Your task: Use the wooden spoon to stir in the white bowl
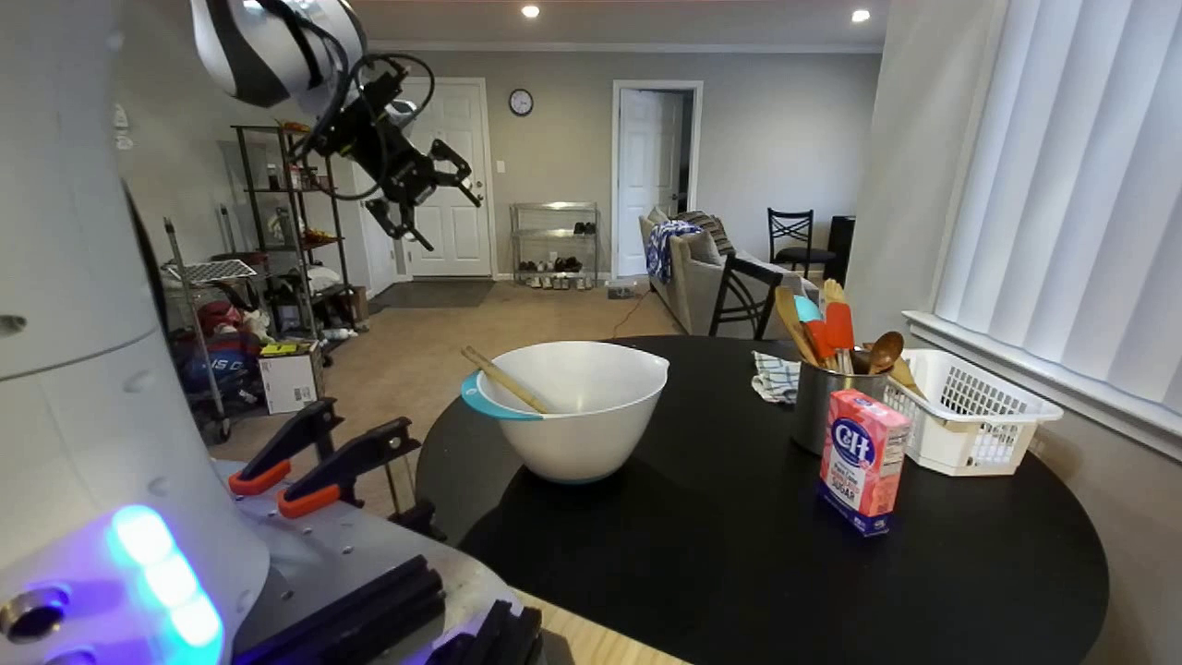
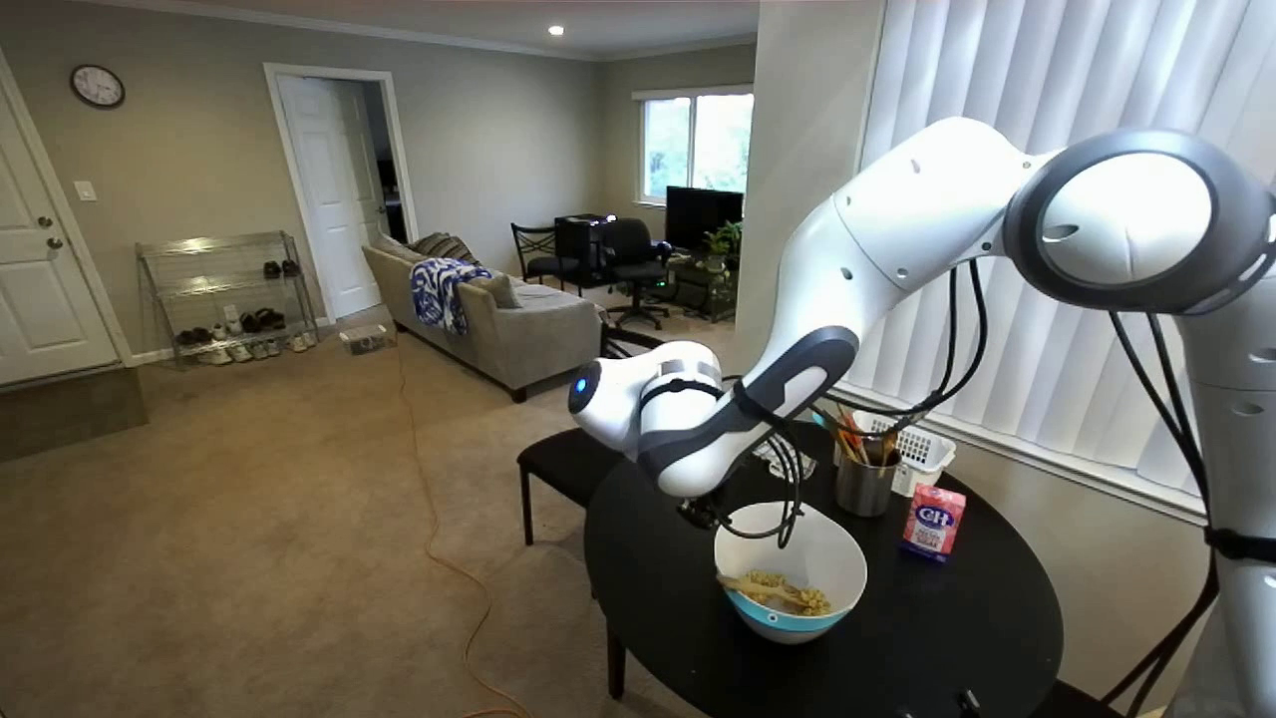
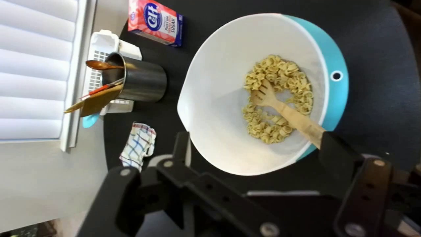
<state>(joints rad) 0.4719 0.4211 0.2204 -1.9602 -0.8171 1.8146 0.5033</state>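
Pasta lay around the head of the wooden spoon in the white bowl, handle propped across the rim, and the empty gripper, jaws parted well above, could knock that handle inward if lowered askew.

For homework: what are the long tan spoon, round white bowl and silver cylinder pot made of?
Long tan spoon: likely matte wood, pale and unshiny. Round white bowl: probably smooth plastic, mostly white, thin-rimmed. Silver cylinder pot: seemingly satin metal, perhaps steel, with soft grey reflections.
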